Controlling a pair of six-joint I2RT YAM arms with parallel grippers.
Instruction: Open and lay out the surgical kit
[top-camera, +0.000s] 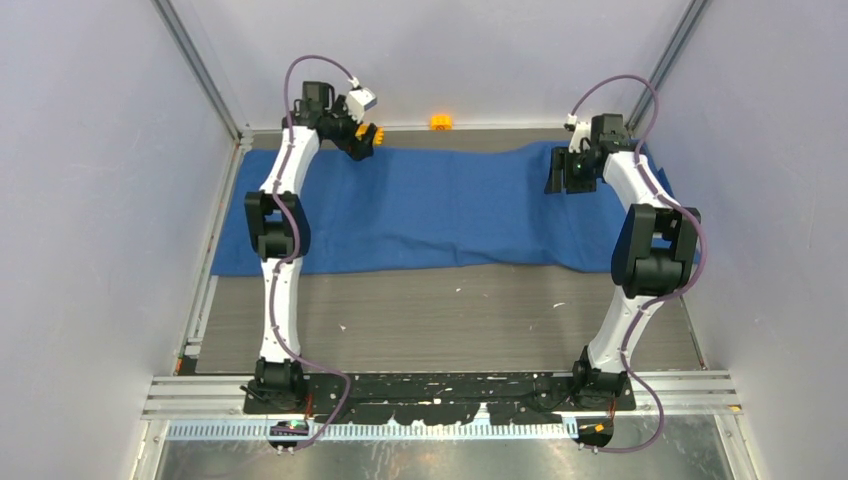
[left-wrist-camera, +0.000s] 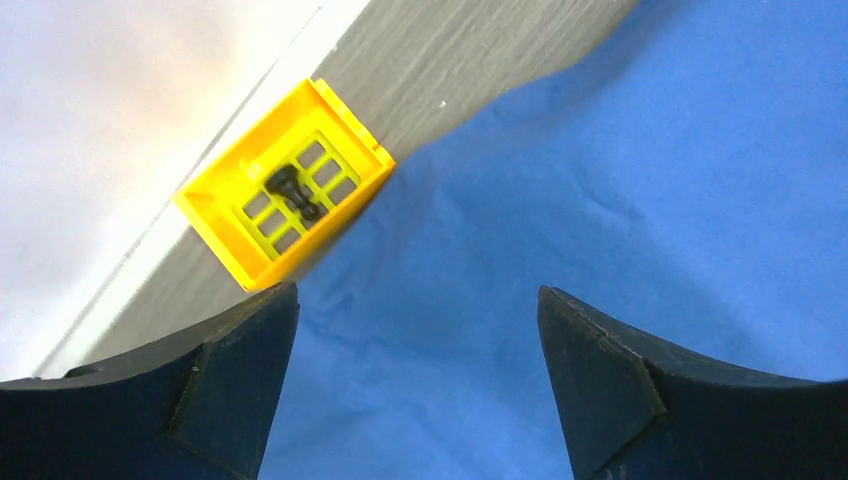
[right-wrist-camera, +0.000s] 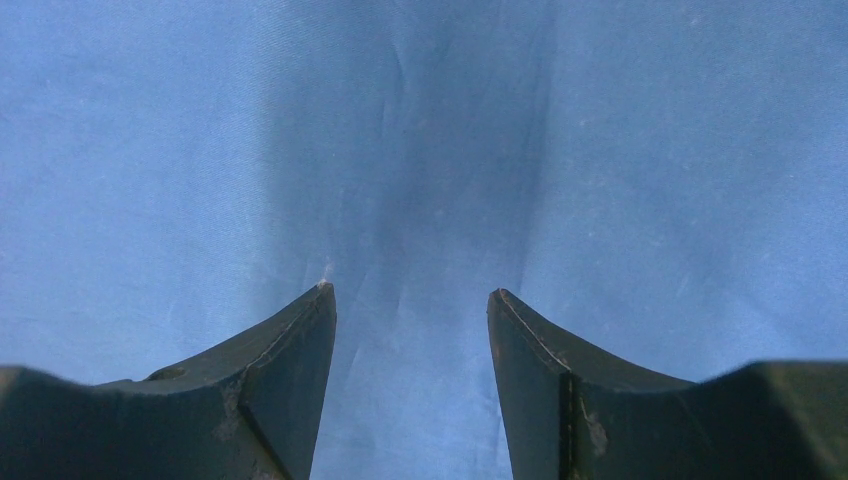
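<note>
Near half of the bench (top-camera: 450, 320) is just bare grey top, with nothing from the kit on it. The blue cloth wrap (top-camera: 430, 210) takes up the far half, with its long axis running left to right, nearly wall to wall, and a few ripples along the near hem. All I can spot of the contents is a small yellow basket with a black piece in it, and I can't tell if anything's under the cloth.

The bit that matters: each arm is over its own far corner. The right tool (right-wrist-camera: 410, 290) hangs straight above cloth near the far-right corner, jaws apart with nothing between them. The left tool (left-wrist-camera: 415, 300) is at the far-left corner, spread wide and empty too. The cloth's far hem cuts diagonally under it, so fabric lies to its right and near side and bare bench beyond. The small yellow basket (left-wrist-camera: 285, 195) sits just off that hem, so I'd guess a pinch there should stay on the fabric side. An orange block (top-camera: 440, 122) sits against the far wall.
</note>
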